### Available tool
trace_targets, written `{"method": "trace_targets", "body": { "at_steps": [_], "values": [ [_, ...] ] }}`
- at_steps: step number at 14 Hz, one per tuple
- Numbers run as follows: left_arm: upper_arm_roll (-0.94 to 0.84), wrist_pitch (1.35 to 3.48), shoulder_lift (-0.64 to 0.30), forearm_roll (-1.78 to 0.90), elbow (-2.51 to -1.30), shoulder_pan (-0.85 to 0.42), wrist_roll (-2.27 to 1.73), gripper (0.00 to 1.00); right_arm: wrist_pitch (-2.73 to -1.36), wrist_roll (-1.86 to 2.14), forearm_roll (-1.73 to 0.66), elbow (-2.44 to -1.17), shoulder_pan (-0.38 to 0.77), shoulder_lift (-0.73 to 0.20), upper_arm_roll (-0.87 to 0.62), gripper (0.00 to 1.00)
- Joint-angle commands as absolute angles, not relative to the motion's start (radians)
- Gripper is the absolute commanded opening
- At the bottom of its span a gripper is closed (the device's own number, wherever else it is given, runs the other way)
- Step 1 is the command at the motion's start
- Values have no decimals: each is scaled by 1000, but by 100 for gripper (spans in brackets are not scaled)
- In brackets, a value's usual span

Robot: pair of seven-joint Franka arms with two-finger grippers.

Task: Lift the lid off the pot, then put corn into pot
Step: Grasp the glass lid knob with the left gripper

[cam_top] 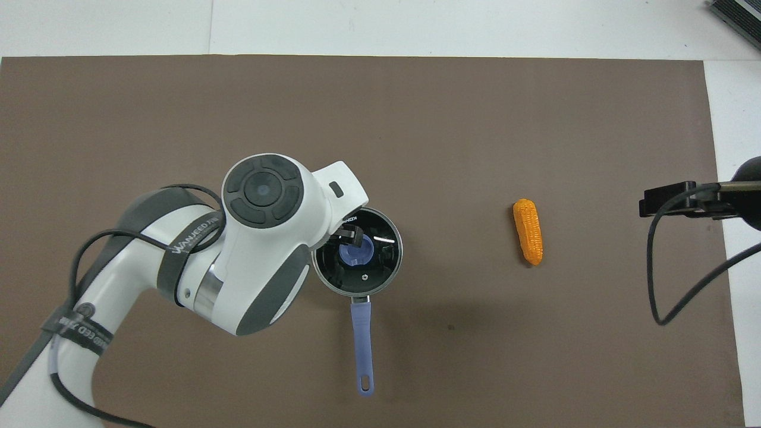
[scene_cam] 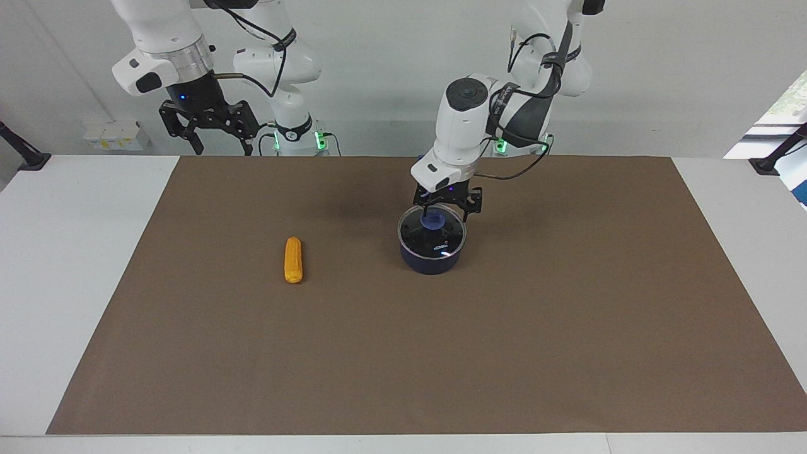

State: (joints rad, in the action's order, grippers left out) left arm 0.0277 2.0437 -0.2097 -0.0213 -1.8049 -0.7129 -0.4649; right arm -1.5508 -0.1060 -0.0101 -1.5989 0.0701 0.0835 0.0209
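Observation:
The pot (scene_cam: 430, 257) stands on the brown mat, with the lid (scene_cam: 441, 243) lying on it and the lid's blue knob (scene_cam: 434, 221) in the middle. In the overhead view the pot's long handle (cam_top: 361, 339) points toward the robots, and the lid (cam_top: 380, 261) and knob (cam_top: 355, 255) show beside the wrist. My left gripper (scene_cam: 441, 211) is down at the knob; its grip is hidden. The corn (scene_cam: 293, 259) lies on the mat beside the pot, toward the right arm's end; it also shows in the overhead view (cam_top: 528, 230). My right gripper (scene_cam: 220, 146) waits open, raised over the mat toward the right arm's end.
The brown mat (scene_cam: 403, 353) covers most of the white table (scene_cam: 75, 252). A black clamp (scene_cam: 25, 154) stands at the table's corner at the right arm's end, and another (scene_cam: 772, 157) at the left arm's end.

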Motion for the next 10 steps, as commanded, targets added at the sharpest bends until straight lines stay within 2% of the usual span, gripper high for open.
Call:
{"method": "trace_targets", "body": {
  "at_steps": [1, 7, 10],
  "values": [
    [48, 2078, -222, -26, -1813, -736, -501, 100, -1563, -81, -28, -1632, 52, 104, 17, 100],
    [48, 2112, -245, -25, -1835, -758, -543, 100, -1618, -84, -28, -1667, 54, 95, 17, 100],
    [48, 2105, -238, -26, -1850, -753, -546, 100, -1739, -84, -28, -1741, 60, 87, 15, 100]
  ]
}}
